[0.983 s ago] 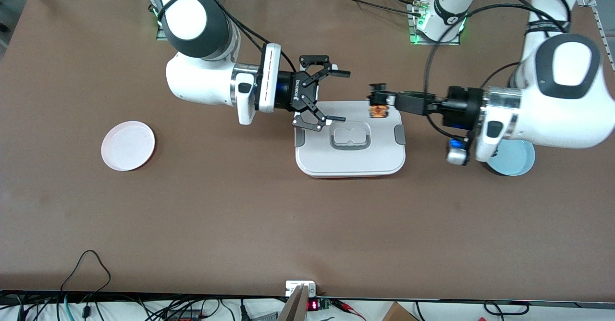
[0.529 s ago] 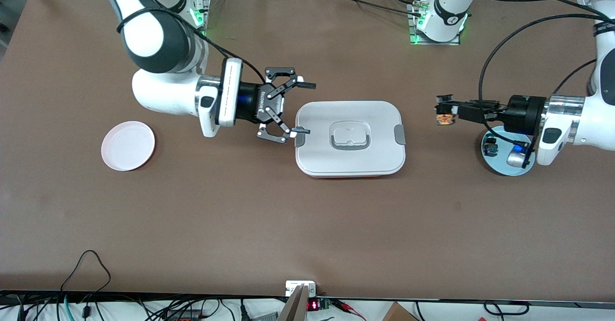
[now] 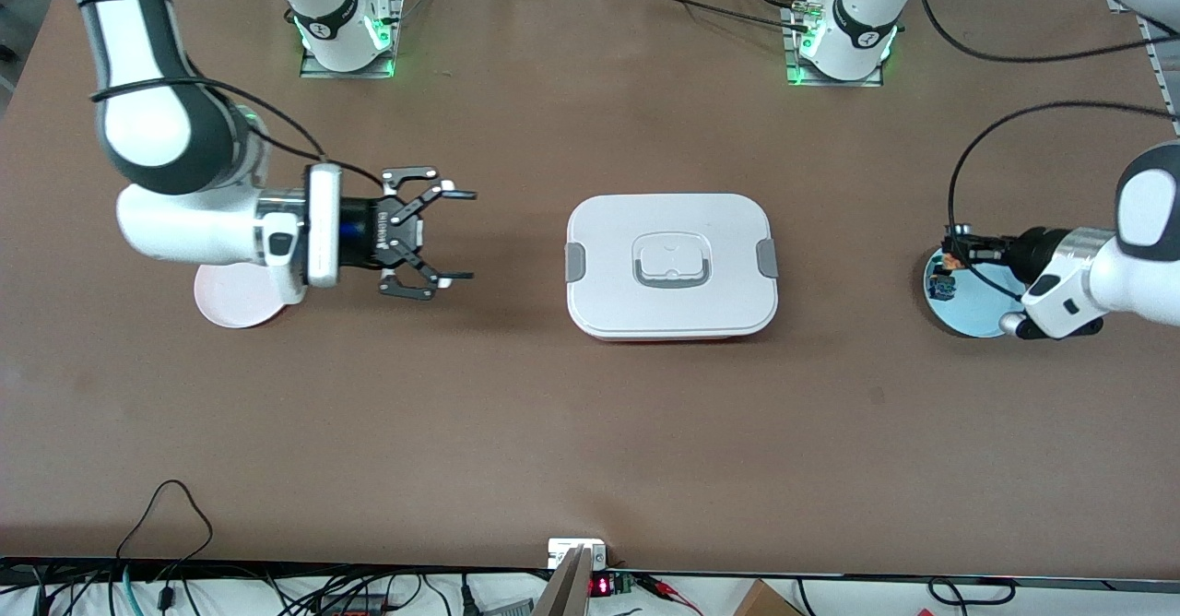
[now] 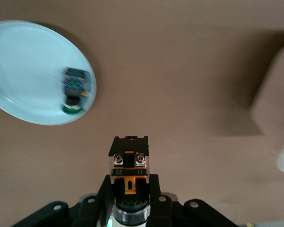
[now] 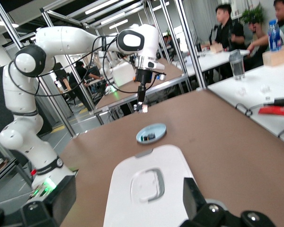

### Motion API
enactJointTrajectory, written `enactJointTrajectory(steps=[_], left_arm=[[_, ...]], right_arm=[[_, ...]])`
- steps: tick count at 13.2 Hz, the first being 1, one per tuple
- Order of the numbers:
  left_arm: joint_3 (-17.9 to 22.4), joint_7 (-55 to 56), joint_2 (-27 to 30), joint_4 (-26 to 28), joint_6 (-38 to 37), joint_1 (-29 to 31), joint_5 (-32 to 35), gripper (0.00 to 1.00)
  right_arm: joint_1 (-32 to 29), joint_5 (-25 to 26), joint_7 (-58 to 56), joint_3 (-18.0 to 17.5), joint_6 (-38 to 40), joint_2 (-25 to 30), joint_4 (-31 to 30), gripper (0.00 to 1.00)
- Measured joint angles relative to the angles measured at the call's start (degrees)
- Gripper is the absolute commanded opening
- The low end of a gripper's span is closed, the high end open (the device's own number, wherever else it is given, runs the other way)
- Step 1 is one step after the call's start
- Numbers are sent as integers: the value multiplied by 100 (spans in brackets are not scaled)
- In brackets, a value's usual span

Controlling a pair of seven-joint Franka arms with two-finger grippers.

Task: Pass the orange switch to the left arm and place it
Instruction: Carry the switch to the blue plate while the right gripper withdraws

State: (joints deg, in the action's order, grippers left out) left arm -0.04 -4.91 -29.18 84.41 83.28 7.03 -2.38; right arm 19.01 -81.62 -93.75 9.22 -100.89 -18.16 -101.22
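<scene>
Box (image 3: 672,266) midway between both end effectors

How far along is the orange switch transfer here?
Nearly done: the left gripper is shut on the orange switch, above the blue plate's edge. In hand: handover made; the right gripper hangs open between the pink plate and the box. Left: placing.

Robotics lab inside a shared open office. Brown surface (image 3: 516,432) carries two white arms bolted to metal base plates (image 3: 348,61) with green status lights. Aluminium frame posts (image 5: 61,94) rise around the rig. Loose black cables (image 3: 166,505) and a small red digital readout (image 3: 600,586) sit along the surface's edge nearest the front camera. Past the frame: white desks (image 5: 255,90), seated people (image 5: 227,23), a water bottle (image 5: 273,34), ceiling strip lights (image 5: 104,7).
</scene>
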Motion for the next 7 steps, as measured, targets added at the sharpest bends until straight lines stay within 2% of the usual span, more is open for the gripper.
enactJointTrajectory(steps=[3, 5, 7], left_arm=[[2, -272, -496, 1, 689, 132, 861, 0], [5, -342, -719, 0, 1101, 292, 1390, 1], [7, -372, -926, 1, 1508, 487, 1608, 1]], right_arm=[[-67, 1010, 937, 260, 188, 23, -4, 100], [-84, 1451, 1766, 266, 189, 25, -5, 100], [-84, 1756, 2789, 266, 190, 33, -6, 100]])
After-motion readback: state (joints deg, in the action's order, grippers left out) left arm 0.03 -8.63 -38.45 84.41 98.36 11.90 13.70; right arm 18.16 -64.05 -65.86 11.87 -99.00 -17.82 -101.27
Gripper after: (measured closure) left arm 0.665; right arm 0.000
